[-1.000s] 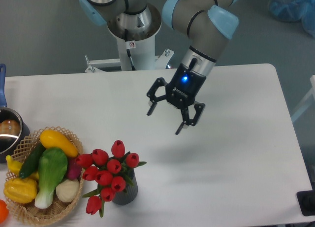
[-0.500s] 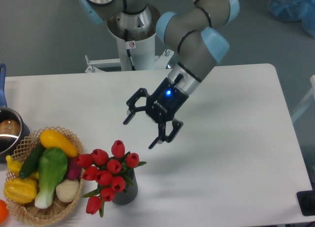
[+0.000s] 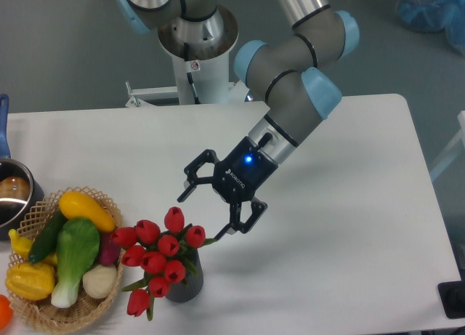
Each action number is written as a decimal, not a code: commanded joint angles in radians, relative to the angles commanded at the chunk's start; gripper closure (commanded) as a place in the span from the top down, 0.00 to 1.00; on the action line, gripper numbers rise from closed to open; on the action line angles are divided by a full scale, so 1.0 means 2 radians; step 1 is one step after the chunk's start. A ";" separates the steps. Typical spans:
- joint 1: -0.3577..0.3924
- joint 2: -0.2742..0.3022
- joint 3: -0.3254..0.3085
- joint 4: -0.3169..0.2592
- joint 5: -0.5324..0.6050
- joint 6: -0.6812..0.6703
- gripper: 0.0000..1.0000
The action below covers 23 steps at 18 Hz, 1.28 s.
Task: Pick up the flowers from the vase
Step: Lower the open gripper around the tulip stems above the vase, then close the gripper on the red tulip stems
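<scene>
The flowers [image 3: 161, 255], a bunch of red tulip buds with green stems and leaves, stand in the vase [image 3: 185, 285], a short dark grey cylinder near the table's front edge. One bud droops over the vase's left side. My gripper [image 3: 205, 213] is open and empty. It hangs just above and to the right of the bunch, with its fingertips close to the top buds and apart from them.
A wicker basket [image 3: 94, 306] with yellow, green and white vegetables stands left of the vase. A shiny metal pot [image 3: 14, 193] with a blue handle sits at the far left edge. An orange object [image 3: 3, 311] shows at the lower left corner.
My gripper has moved down and to the left, from the middle of the table toward the flowers. It stays open. The flowers and vase have not moved.
</scene>
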 joint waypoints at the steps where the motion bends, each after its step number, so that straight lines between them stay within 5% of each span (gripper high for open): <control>1: -0.002 -0.005 0.005 0.000 -0.005 0.000 1.00; 15: -0.034 -0.022 0.013 0.002 -0.015 -0.001 0.99; 16: -0.034 -0.022 0.013 0.002 -0.015 -0.001 0.89; 20: -0.033 -0.018 0.012 0.002 -0.013 -0.001 0.16; 21: -0.033 -0.017 0.012 0.002 -0.011 -0.001 0.05; 23: -0.031 -0.015 0.012 0.002 -0.009 -0.001 0.00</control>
